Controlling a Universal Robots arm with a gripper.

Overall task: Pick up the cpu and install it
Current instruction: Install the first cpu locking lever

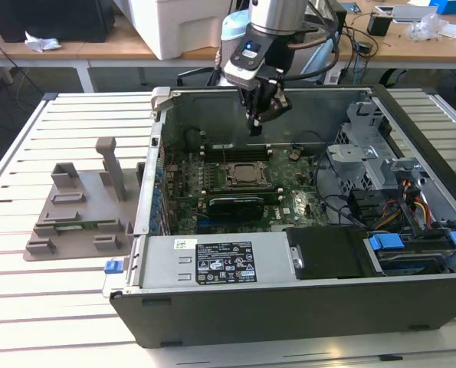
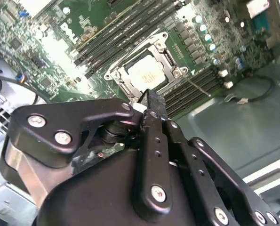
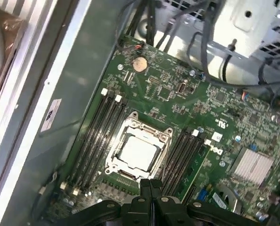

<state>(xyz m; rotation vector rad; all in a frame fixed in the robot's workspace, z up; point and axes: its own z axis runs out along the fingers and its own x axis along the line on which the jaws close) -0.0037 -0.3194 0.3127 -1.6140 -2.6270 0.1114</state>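
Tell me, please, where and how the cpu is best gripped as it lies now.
Grip the cpu by two opposite edges, coming straight down from above: it lies flat, silvery top up, with the socket frame close around it, so no sideways approach seems open. The claw hangs above it, shut.

Silver arm [image 1: 277, 14] with blue-lit wrist [image 1: 247, 57], black linkage [image 2: 154, 155] studded with silver screws, black jaws.

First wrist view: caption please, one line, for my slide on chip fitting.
Shut pincer hovers over the silvery chip lying in its metal-framed socket on the green board.
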